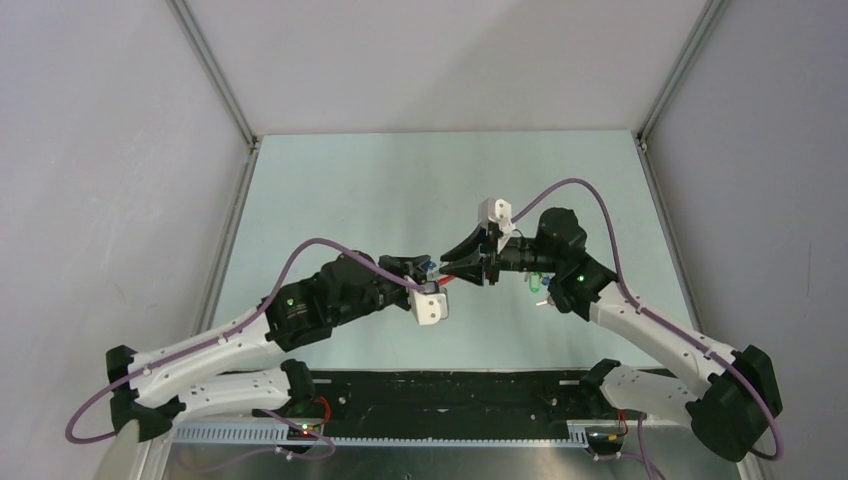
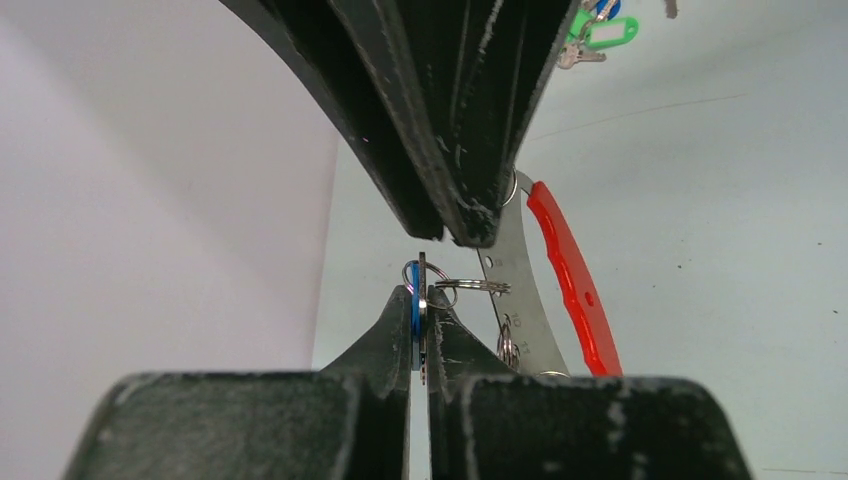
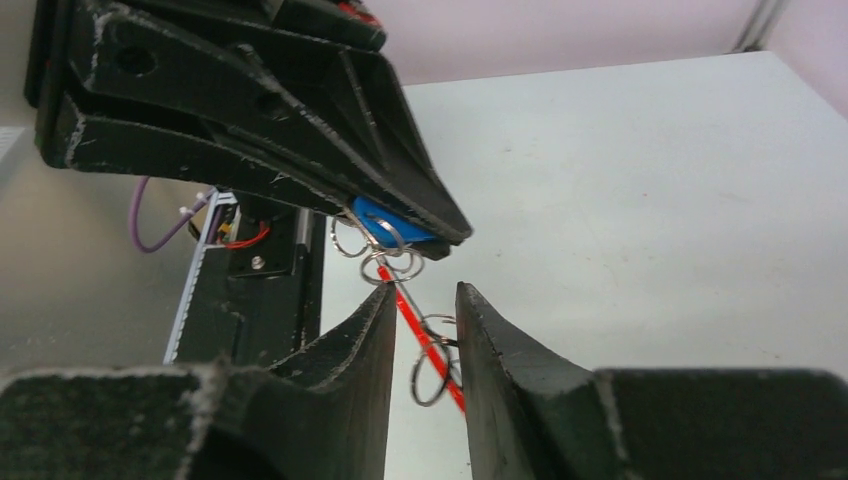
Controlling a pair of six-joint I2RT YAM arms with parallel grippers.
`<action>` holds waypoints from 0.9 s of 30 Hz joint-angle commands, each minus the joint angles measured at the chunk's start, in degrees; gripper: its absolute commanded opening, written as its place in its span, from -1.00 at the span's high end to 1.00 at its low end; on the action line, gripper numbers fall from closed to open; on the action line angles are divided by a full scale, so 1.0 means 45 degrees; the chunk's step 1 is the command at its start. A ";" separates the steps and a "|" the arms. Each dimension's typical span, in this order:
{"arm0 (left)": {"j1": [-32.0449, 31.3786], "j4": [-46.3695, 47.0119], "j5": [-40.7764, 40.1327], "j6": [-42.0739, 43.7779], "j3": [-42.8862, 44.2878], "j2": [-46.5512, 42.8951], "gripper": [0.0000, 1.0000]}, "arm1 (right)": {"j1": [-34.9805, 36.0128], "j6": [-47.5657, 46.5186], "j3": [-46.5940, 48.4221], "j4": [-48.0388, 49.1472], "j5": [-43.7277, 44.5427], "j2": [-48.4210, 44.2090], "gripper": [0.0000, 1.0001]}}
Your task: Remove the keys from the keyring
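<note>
My two grippers meet above the middle of the table. The left gripper [image 1: 436, 272] [image 2: 421, 300] is shut on a blue-headed key [image 2: 414, 308], seen edge-on between its fingertips. The key also shows in the right wrist view [image 3: 385, 222]. Small wire split rings [image 2: 472, 286] link the key to the keyring. The keyring is an oval loop with a red band [image 2: 570, 275] and a grey metal strip [image 2: 515, 290]. The right gripper [image 1: 462, 267] [image 3: 425, 300] is part open at the keyring, and the red band [image 3: 425, 340] runs between its fingers. More split rings [image 3: 430, 375] hang on the metal strip.
A green-tagged key and a blue one [image 2: 603, 32] lie loose on the table beyond the right gripper, also showing in the top view [image 1: 540, 285]. Grey enclosure walls stand on three sides. A black strip [image 1: 450, 392] runs along the near edge between the arm bases.
</note>
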 commanded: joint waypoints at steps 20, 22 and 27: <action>-0.0066 0.1485 -0.0040 0.0473 -0.0722 -0.0984 1.00 | 0.0368 0.0008 0.0000 -0.0114 -0.0977 -0.0320 0.24; -0.0060 0.1524 0.0027 0.0523 -0.0761 -0.1005 1.00 | 0.0368 -0.0087 0.0003 -0.0045 -0.0984 -0.0414 0.22; -0.0070 0.1542 0.0334 0.1363 -0.1170 -0.1157 1.00 | 0.0268 -0.0381 0.0052 -0.0101 -0.0428 -0.0960 0.20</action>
